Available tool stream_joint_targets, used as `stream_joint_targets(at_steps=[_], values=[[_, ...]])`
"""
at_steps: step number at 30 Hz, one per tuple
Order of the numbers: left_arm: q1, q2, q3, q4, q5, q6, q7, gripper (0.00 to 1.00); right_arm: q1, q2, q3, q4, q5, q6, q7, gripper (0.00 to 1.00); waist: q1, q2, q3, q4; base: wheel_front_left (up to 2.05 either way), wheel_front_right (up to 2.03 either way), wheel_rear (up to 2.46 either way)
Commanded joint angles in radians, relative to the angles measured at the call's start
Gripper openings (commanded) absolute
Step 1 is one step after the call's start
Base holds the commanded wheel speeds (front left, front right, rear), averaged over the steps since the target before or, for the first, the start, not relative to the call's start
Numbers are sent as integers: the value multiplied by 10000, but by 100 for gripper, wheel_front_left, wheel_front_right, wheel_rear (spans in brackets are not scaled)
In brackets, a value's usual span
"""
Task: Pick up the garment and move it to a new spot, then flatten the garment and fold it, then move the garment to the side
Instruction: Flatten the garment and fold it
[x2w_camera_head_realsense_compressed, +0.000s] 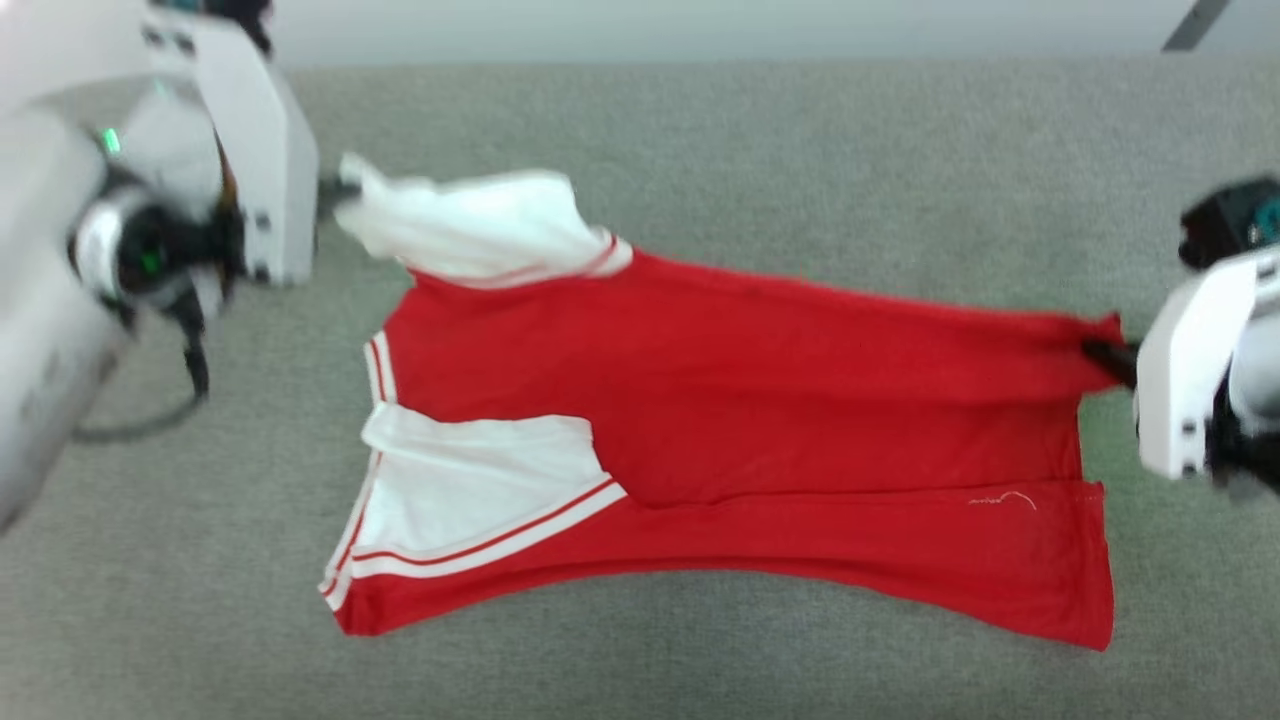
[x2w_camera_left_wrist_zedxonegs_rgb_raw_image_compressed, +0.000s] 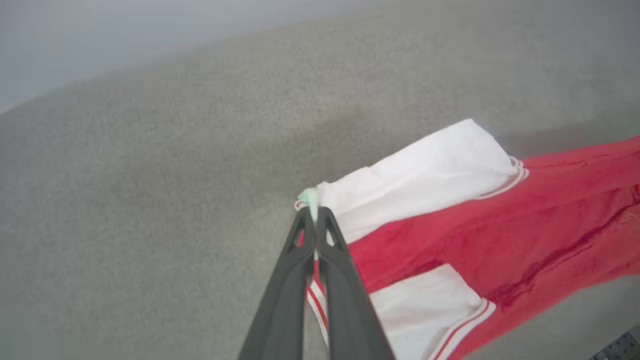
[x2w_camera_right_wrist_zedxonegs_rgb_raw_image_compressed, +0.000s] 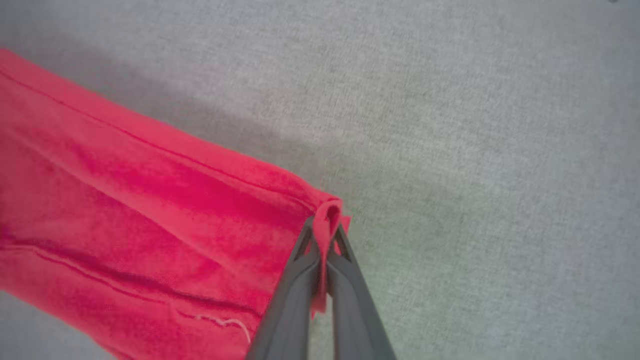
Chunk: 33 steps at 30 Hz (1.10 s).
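Head view: jersey (x2w_camera_head_realsense_compressed: 740, 400) stretched between fingers; left fingers (x2w_camera_left_wrist_zedxonegs_rgb_raw_image_compressed: 292, 280) clamped on sleeve (x2w_camera_left_wrist_zedxonegs_rgb_raw_image_compressed: 425, 170), right fingers (x2w_camera_right_wrist_zedxonegs_rgb_raw_image_compressed: 300, 285) on hem (x2w_camera_right_wrist_zedxonegs_rgb_raw_image_compressed: 327, 212). Folding apparently underway.

head view down over the whole garment (x2w_camera_head_realsense_compressed: 740, 400), wrist views close at its opposite ends

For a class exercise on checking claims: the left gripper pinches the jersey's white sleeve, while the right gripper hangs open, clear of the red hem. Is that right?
No. The right gripper is shut on the garment at its red hem corner, as the right wrist view shows. The left gripper does pinch the white sleeve.
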Motion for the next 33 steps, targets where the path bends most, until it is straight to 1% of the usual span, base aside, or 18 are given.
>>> stream_joint_targets(at_steps=[1, 4, 7, 8, 11, 14, 16, 18, 22, 23, 24, 25, 26, 27, 28, 33], values=[[571, 352, -37, -711, -147, 379, -2, 0, 566, 3, -261, -266, 68, -11, 44, 0, 0, 0, -546, 352, 0, 0, 0], [1579, 1009, -152, -2224, -376, 1088, -30, 0, 1397, 96, -546, -744, 82, -11, 136, 0, 0, 0, -683, 380, 0, 0, 0], [2539, 1546, -248, -3503, -664, 1732, -147, 0, 2082, 183, -808, -1090, 119, -11, 215, 0, 0, 0, -775, 402, 0, 0, 0], [2539, 1546, -248, -3503, -664, 1732, -147, 0, 2082, 183, -808, -1090, 119, -11, 215, 0, 0, 0, -775, 402, 0, 0, 0], [3340, 1861, -386, -4322, -908, 2154, -335, 0, 2591, 274, -974, -1326, 31, -11, 307, 0, 0, 0, -821, 401, 0, 0, 0], [3911, 1954, -494, -4649, -1086, 2392, -477, 0, 2913, 394, -1053, -1491, -35, -11, 383, 0, 0, 0, -861, 368, 0, 0, 0], [4169, 1917, -541, -4694, -1197, 2448, -546, 0, 3043, 458, -1079, -1556, -70, -11, 444, 0, 0, 0, -889, 333, 0, 0, 0], [4371, 1821, -572, -4618, -1347, 2431, -568, 0, 3130, 527, -1076, -1578, -132, -9, 523, 0, 0, 0, -933, 321, 0, 0, 0], [4569, 1645, -562, -4279, -1401, 2234, -793, 0, 3191, 585, -1030, -1557, -256, -11, 516, 0, 0, 0, -1122, 272, 0, 0, 0], [4614, 1612, -576, -4175, -1376, 2206, -854, 12, 3207, 606, -1018, -1547, -273, -9, 450, 5, 0, 0, -1206, 267, 0, 0, 0], [4657, 1584, -577, -4089, -1371, 2207, -913, 46, 3234, 612, -1004, -1530, -330, -11, 416, 25, 0, 0, -1276, 265, 0, 0, 0], [4713, 1538, -599, -3983, -1398, 2184, -921, 55, 3277, 615, -976, -1488, -364, -11, 395, 40, 0, 0, -1373, 266, 0, 0, 0], [4756, 1505, -629, -3920, -1411, 2134, -934, 65, 3303, 631, -991, -1460, -361, -11, 355, 54, 0, 0, -1460, 268, 0, 0, 0], [4770, 1481, -632, -3882, -1341, 2088, -1032, 91, 3310, 652, -1023, -1441, -369, -11, 298, 100, 0, 0, -1562, 273, 0, 0, 0], [4804, 1458, -636, -3816, -1298, 2049, -1100, 100, 3321, 638, -1018, -1404, -402, -11, 269, 100, 0, 0, -1664, 281, 0, 0, 0], [5149, 1369, -662, -3617, -1300, 1851, -1482, 100, 3585, 750, -1038, -1233, -261, -11, 143, 100, 0, 0, -2269, 302, 0, 0, 0]])
